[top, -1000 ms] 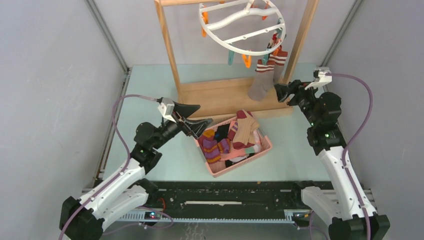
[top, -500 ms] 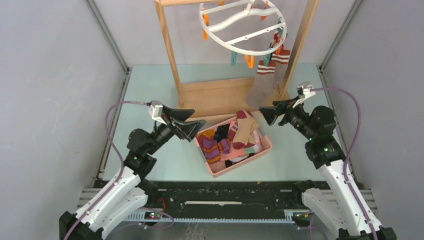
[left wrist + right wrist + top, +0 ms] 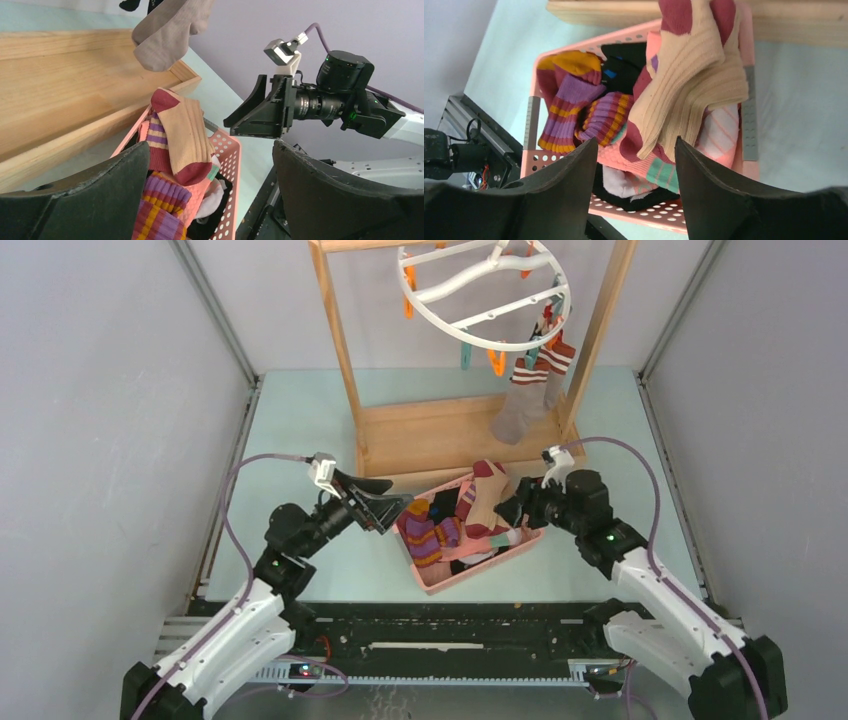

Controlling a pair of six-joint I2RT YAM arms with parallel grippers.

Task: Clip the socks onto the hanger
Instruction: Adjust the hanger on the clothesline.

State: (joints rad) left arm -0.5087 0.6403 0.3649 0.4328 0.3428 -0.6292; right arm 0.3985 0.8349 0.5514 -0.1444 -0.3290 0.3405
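Socks [image 3: 470, 515] lay heaped in a pink basket [image 3: 487, 565] near the middle of the pale table, a cream one with maroon heel and toe [image 3: 694, 75] draped over the top and a purple-and-orange striped pair [image 3: 569, 100] beside it. At the basket's nine o'clock, the left gripper [image 3: 395, 505] hung just off the rim, its dark jaws spread wide with nothing between them. At three o'clock, the right gripper [image 3: 507, 510] hovered over the pile, its jaws also parted and empty, pointing down at the cream sock. At twelve o'clock stood the wooden rack [image 3: 430, 435], the white ring hanger [image 3: 500, 308] suspended from it. Tan-grey socks with maroon-and-white striped cuffs [image 3: 520, 405] dangled from clips on the ring's near right rim, at about one o'clock from the basket.
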